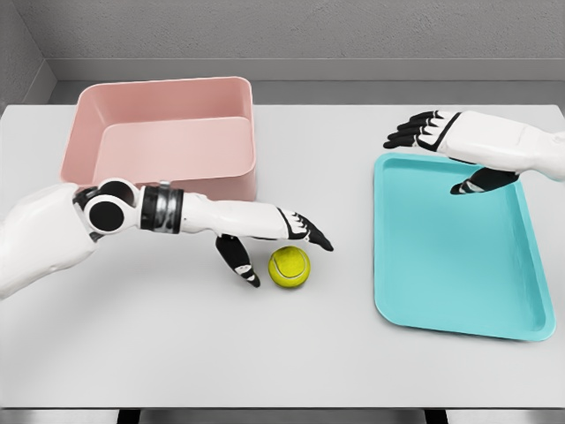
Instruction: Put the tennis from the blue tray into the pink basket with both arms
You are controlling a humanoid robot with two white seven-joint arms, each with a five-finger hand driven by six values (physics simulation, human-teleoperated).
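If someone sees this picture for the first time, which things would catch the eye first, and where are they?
The yellow-green tennis ball stands out first, lying on the white table near the middle, just beside the open fingers of the left hand. Behind that arm sits the large pink basket, empty, at the far left. On the right lies the blue tray, also empty, with the right hand hovering open over its far edge.

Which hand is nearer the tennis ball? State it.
Left. The left hand sits open right beside the tennis ball on the table; the right hand hangs open over the blue tray, far off.
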